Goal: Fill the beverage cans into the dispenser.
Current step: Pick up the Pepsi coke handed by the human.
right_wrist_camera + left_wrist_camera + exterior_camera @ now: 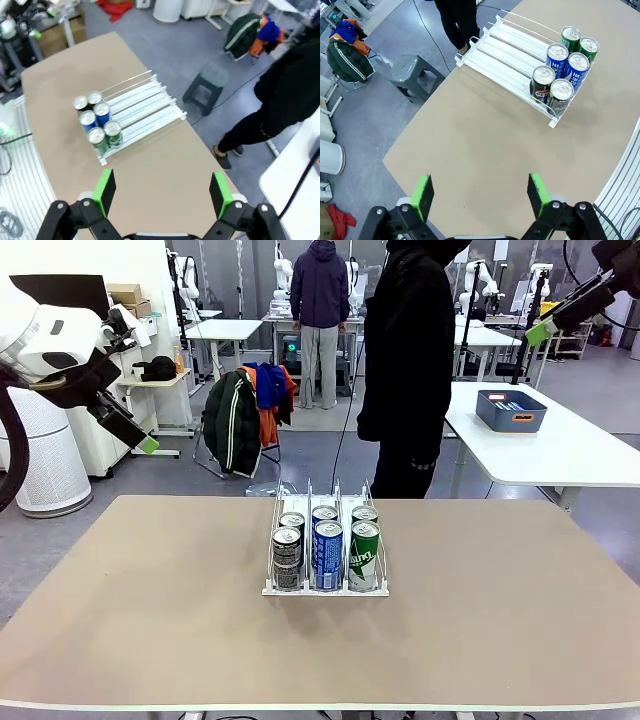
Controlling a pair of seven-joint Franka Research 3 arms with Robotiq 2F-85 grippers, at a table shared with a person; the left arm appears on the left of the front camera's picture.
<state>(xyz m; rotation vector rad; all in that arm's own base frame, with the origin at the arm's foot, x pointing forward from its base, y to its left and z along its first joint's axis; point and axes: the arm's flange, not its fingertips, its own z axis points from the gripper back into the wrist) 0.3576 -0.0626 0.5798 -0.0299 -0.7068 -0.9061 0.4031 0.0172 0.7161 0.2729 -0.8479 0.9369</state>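
Beverage cans (327, 545) at dispenser (325, 591) front, person (410, 370) behind table (150, 620); left fingers (422, 196) and right fingers (220, 192) apart, empty.

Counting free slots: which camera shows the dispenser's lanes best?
The left wrist view: it looks down on the dispenser, three lanes bare behind six cans at one end. The right wrist view shows the same, smaller; the front view has the cans mostly hiding the lanes.
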